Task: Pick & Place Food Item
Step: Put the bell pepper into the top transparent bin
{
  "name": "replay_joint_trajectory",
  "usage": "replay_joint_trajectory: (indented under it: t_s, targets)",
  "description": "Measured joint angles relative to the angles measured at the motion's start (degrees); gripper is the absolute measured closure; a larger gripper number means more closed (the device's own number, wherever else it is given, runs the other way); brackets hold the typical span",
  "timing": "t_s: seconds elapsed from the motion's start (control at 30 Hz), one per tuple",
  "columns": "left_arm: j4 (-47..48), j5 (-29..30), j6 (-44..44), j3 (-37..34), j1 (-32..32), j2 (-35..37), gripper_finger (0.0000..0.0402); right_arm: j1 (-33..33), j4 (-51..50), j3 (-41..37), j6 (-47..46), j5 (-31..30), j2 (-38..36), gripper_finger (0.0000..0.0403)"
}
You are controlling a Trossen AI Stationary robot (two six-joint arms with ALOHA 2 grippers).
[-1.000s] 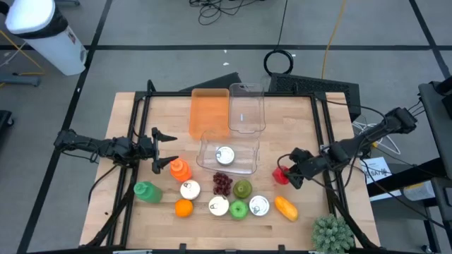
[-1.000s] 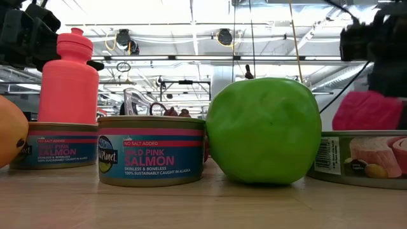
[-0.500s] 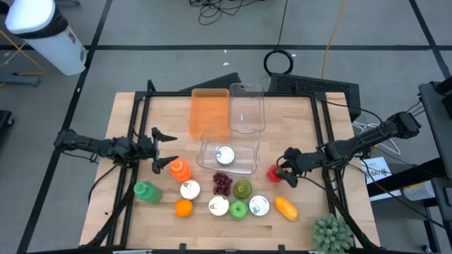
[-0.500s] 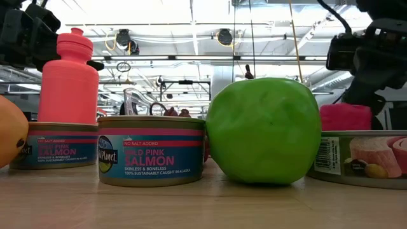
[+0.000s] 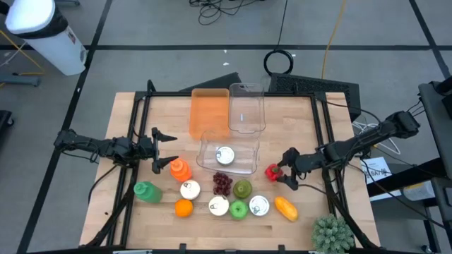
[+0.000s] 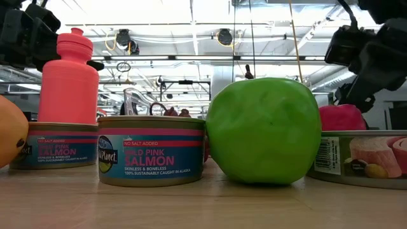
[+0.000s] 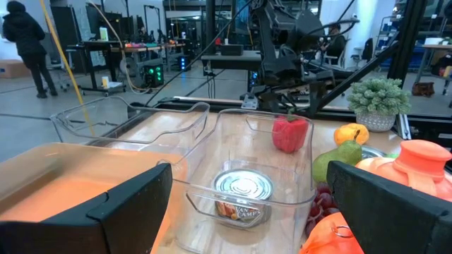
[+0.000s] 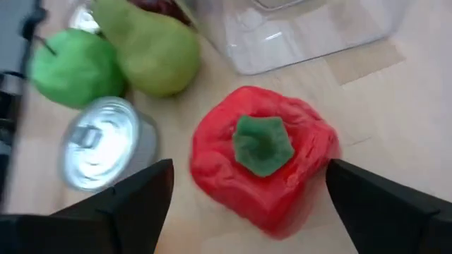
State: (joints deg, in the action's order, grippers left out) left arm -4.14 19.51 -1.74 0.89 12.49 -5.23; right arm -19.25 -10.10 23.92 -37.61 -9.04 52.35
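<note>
A red bell pepper (image 5: 272, 171) stands on its base on the wooden table, stem up, just right of a clear container (image 5: 205, 141) that holds a can (image 5: 224, 154). It also shows in the right wrist view (image 8: 261, 162) and the low view (image 6: 342, 117). My right gripper (image 5: 287, 170) is open. Its fingers stand on either side of the pepper's right part without touching it (image 8: 248, 168). My left gripper (image 5: 164, 150) is open and empty at the table's left, above an orange bottle (image 5: 179, 169).
An orange tray (image 5: 209, 111) and an empty clear container (image 5: 246, 109) stand at the back. Near the front lie a green bottle (image 5: 146, 191), an orange (image 5: 183, 208), cans (image 5: 259, 205), grapes (image 5: 222, 184), a pear (image 5: 242, 188), a green apple (image 5: 239, 209) and a yellow fruit (image 5: 285, 207). A potted plant (image 5: 332, 233) stands front right.
My right gripper has carried the pepper down and toward the table's left, set it on the table beside the clear container and opened, letting go. The pepper now stands on its own.
</note>
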Motion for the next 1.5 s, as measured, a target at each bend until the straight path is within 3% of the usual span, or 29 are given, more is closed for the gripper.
replay_joint_trajectory:
  t_s: [0.6,0.97,1.3,1.5]
  targets:
    - [0.0,0.0,0.0,0.0,0.0,0.0,0.0009,0.0,9.1,0.2,8.5,-5.8,12.6,0.0048]
    - [0.0,0.0,0.0,0.0,0.0,0.0,0.0009,0.0,9.4,0.2,11.8,-6.1,15.7,0.005]
    - [0.0,0.0,0.0,0.0,0.0,0.0,0.0009,0.0,9.2,0.1,12.9,-6.3,15.7,0.0131]
    - [0.0,0.0,0.0,0.0,0.0,0.0,0.0009,0.0,9.2,0.1,13.4,-6.3,15.7,0.0137]
